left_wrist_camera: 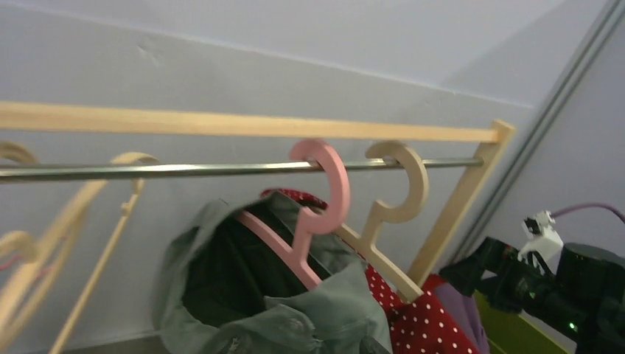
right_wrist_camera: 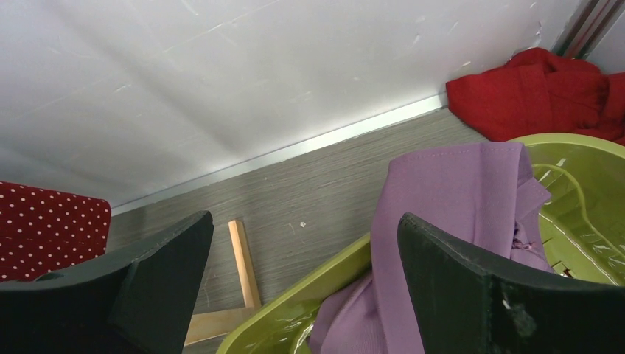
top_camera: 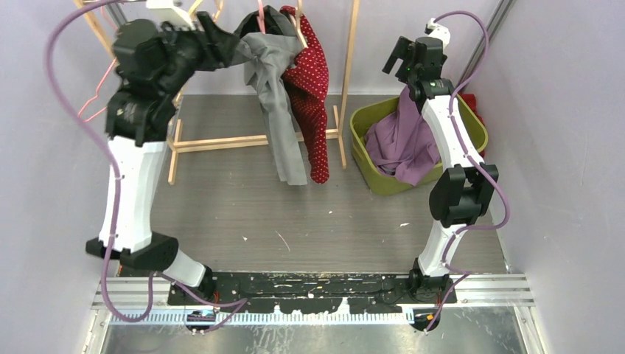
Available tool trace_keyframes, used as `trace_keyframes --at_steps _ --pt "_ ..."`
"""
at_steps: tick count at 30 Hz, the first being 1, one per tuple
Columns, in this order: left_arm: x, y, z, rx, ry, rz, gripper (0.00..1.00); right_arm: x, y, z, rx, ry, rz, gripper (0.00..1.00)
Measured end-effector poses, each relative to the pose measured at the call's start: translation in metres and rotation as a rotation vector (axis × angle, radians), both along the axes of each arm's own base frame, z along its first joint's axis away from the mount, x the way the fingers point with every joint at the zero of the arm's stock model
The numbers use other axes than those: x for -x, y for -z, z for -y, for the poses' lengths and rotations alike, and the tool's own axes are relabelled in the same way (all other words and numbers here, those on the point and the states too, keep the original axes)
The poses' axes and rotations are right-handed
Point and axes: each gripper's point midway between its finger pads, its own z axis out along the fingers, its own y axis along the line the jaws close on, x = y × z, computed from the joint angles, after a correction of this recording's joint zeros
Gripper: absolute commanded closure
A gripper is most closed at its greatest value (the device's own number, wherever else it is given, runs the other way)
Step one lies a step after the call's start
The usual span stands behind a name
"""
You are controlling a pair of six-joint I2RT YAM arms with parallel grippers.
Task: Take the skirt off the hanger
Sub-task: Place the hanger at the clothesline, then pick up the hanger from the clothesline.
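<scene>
Two garments at the right end of the rail [left_wrist_camera: 184, 170]: grey skirt [top_camera: 278, 110] on a pink hanger [left_wrist_camera: 324, 199], red dotted garment [top_camera: 313, 96] beside it. Left gripper [top_camera: 230, 46] is at the skirt's waistband, possibly pinching it, can't tell. Right gripper [right_wrist_camera: 302, 228] is spread wide over the one green bin [top_camera: 361, 140].

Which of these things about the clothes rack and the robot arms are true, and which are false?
1. The grey-green skirt hangs from a pink hanger. True.
2. The red dotted garment lies in the green bin. False: it hangs on a wooden hanger right beside the skirt.
3. The right gripper is open, with nothing between its fingers. True.
4. The green bin holds nothing. False: a purple cloth lies in it and spills over the rim.
</scene>
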Motion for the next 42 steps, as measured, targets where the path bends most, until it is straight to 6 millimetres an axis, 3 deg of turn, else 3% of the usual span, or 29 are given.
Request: trace_keyframes --at_steps 4,9,12,20,26,29,42 --pt "-0.028 0.041 0.036 -0.007 0.046 -0.132 0.47 0.001 0.004 -0.001 -0.004 -0.001 -0.005 0.00" --pt "-0.045 0.070 0.057 -0.016 0.051 -0.212 0.47 0.001 0.010 0.000 -0.004 -0.001 -0.016 0.00" --pt "-0.049 0.073 0.062 -0.017 0.052 -0.217 0.47 0.000 0.008 0.000 -0.004 -0.001 -0.008 0.00" --pt "-0.042 0.054 0.072 0.020 0.072 -0.177 0.47 0.000 0.006 0.000 -0.004 0.000 -0.001 0.00" --pt "-0.040 0.069 0.092 0.002 0.084 -0.212 0.47 0.000 0.006 0.000 -0.004 0.000 -0.001 0.00" --pt "-0.050 0.081 0.095 -0.012 0.048 -0.233 0.47 0.000 0.006 0.000 -0.002 -0.001 -0.001 0.00" --pt "-0.111 0.154 0.073 -0.142 -0.251 -0.330 0.44 0.000 0.006 0.001 0.020 -0.003 -0.003 0.00"
